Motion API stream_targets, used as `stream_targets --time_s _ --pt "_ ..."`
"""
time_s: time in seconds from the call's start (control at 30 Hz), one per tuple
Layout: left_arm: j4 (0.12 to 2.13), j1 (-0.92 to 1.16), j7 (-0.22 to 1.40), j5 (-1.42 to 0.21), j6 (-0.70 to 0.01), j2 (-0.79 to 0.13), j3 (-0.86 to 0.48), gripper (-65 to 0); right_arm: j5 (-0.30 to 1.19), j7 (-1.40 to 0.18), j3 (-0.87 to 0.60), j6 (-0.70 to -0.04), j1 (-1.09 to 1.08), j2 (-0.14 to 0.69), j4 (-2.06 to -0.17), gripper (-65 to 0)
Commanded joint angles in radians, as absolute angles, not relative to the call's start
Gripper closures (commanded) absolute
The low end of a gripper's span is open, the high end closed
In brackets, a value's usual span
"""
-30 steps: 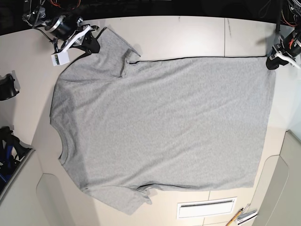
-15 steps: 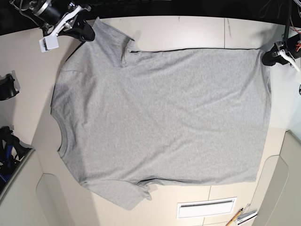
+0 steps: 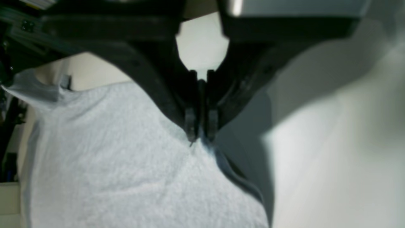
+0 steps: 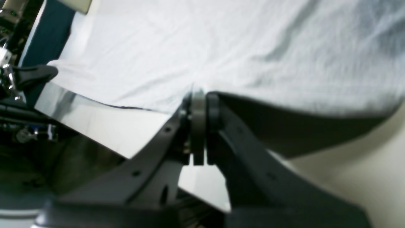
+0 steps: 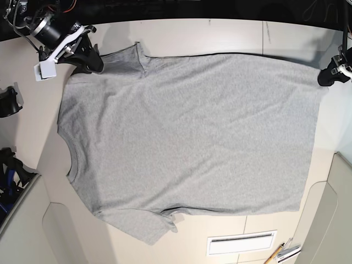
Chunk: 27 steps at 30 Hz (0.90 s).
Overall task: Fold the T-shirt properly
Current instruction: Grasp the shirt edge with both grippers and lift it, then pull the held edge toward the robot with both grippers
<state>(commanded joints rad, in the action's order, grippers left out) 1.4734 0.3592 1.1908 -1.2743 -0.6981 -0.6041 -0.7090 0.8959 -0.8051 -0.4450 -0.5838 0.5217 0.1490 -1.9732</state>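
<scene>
I see the T-shirt [image 5: 192, 137] as soft heather-grey knit cloth, matt and faintly fuzzy, with a ribbed collar. The desk [image 5: 220, 36] looks smooth, cream, slightly sheeny. The fingers [image 3: 190, 123] look like matt black plastic.

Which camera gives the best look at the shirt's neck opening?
The base view: the T-shirt lies spread out, its ribbed collar plain at the left edge. Both wrist views show only grey cloth by the shut jaws, no collar.
</scene>
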Motion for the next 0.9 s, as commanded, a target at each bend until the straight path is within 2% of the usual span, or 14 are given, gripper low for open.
stream_targets --time_s 0.13,0.3,0.4,0.6,0.77,0.9 --pt "1.473 0.309 1.067 -1.154 -0.698 -0.604 -0.704 0.0 0.831 -0.804 -0.445 -0.58 0.432 0.149 -1.973 0.0" --pt "1.472 0.244 1.027 -1.101 -0.698 -0.604 -0.698 0.0 0.776 -0.782 -0.445 -0.58 0.34 0.149 -1.967 0.0" --pt "1.471 0.213 0.944 -1.021 -0.698 -0.604 -0.648 0.0 0.765 -0.78 -0.445 -0.58 0.282 0.149 -1.936 0.0" --pt "1.47 0.117 0.783 -0.809 -0.698 -0.604 -0.498 0.0 0.701 -0.753 -0.444 -0.581 0.134 0.152 -1.784 0.0" --pt "1.452 0.063 0.759 -0.763 -0.698 -0.604 -0.447 0.0 0.658 -0.741 -0.444 -0.584 0.01 0.152 -1.672 0.0" --pt "1.338 0.009 0.698 -0.714 -0.698 -0.604 -0.415 0.0 0.627 -0.724 -0.44 -0.584 -0.082 0.16 -1.558 0.0"
